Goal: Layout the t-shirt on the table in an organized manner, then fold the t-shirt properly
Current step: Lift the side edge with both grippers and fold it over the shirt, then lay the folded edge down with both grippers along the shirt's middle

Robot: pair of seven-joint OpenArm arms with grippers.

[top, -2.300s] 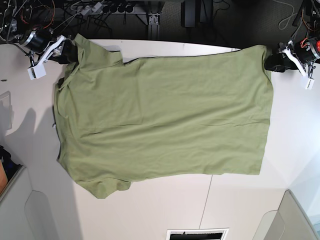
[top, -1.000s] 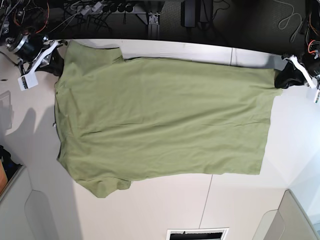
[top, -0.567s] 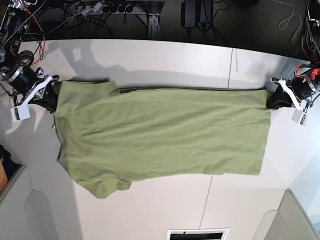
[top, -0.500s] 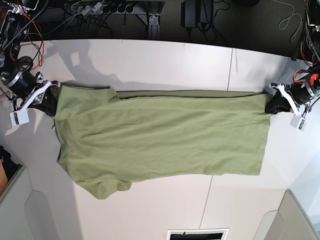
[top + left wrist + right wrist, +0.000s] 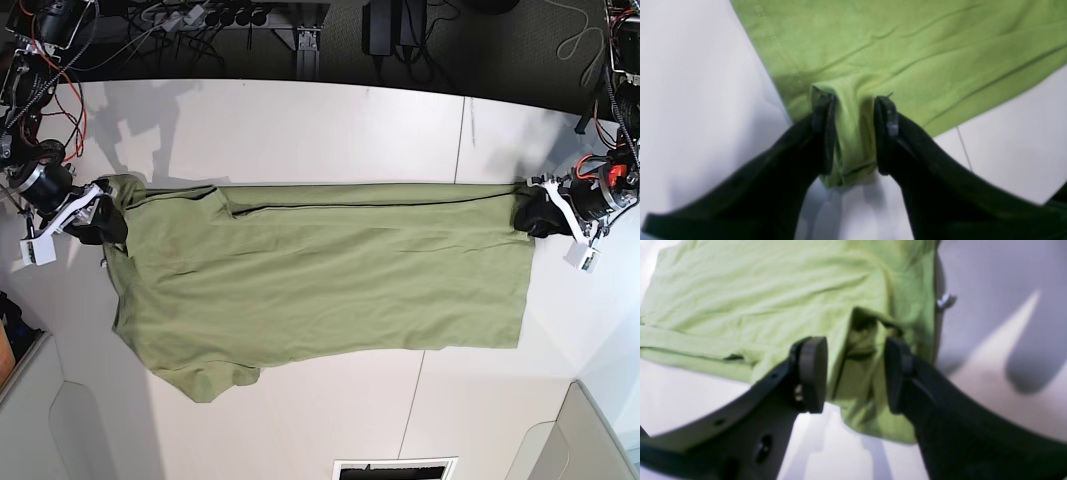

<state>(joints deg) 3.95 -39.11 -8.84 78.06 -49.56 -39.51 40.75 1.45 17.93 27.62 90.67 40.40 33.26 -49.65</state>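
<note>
The olive green t-shirt (image 5: 320, 270) lies spread on the white table (image 5: 300, 130), with its far edge doubled over along a straight fold. My left gripper (image 5: 535, 213) sits at the shirt's right corner. In the left wrist view the left gripper (image 5: 853, 101) stands open with a loose fold of the t-shirt (image 5: 907, 43) between its jaws. My right gripper (image 5: 105, 215) is at the shirt's left corner. In the right wrist view the right gripper (image 5: 853, 346) is open around a slack bunch of the t-shirt (image 5: 756, 300), near a small white tag (image 5: 945, 301).
Grey bins stand at the near left corner (image 5: 40, 420) and near right corner (image 5: 595, 440). Cables and power strips (image 5: 200, 15) run behind the table's far edge. A dark slot (image 5: 395, 468) sits at the front edge. A thin seam (image 5: 462, 130) crosses the tabletop.
Both grippers carried the shirt's far edge toward the front, laying it over the body. Their jaws, shut on the cloth before, have since parted.
</note>
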